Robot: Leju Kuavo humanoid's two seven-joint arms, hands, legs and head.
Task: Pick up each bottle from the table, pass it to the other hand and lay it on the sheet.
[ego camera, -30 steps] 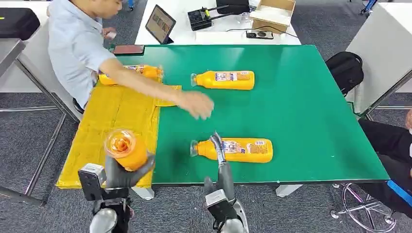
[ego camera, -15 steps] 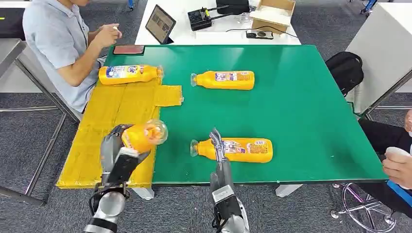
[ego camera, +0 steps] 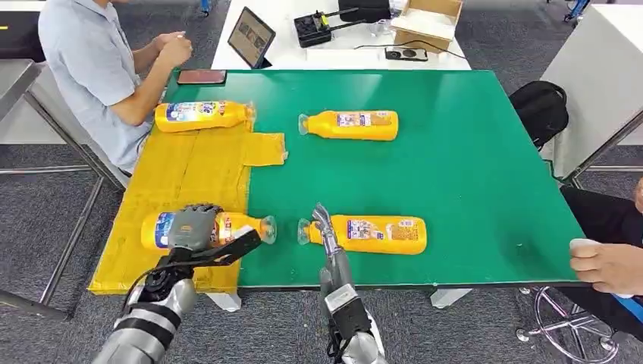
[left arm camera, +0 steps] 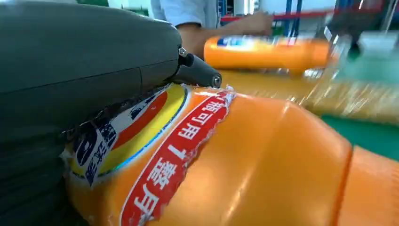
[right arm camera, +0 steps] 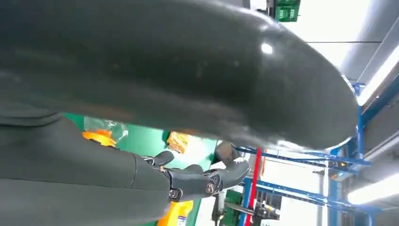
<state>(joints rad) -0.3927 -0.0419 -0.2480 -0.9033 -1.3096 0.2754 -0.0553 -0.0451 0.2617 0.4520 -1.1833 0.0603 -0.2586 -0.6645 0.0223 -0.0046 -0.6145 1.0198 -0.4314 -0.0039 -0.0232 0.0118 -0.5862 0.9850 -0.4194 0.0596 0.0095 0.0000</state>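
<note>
Head view: left hand point(ego camera: 199, 227) wraps an orange bottle point(ego camera: 235, 227) lying on the yellow sheet point(ego camera: 182, 171) at 7 o'clock, cap poking off the sheet edge onto the green table point(ego camera: 470, 167). Right hand point(ego camera: 324, 227) fingers extended, holding nothing, tips well above the neck of the near bottle point(ego camera: 371, 233) at 6 o'clock. Third bottle point(ego camera: 350, 124) at 12, fourth bottle point(ego camera: 201, 115) on the sheet at 10. Seated person point(ego camera: 95, 68) at 10 o'clock, phone point(ego camera: 201, 76) and tablet point(ego camera: 250, 36) beyond. Another person's hand point(ego camera: 603, 265) at 4, cut off by the frame. Left wrist view: label text partly hidden under the palm; far bottle blurred.
</note>
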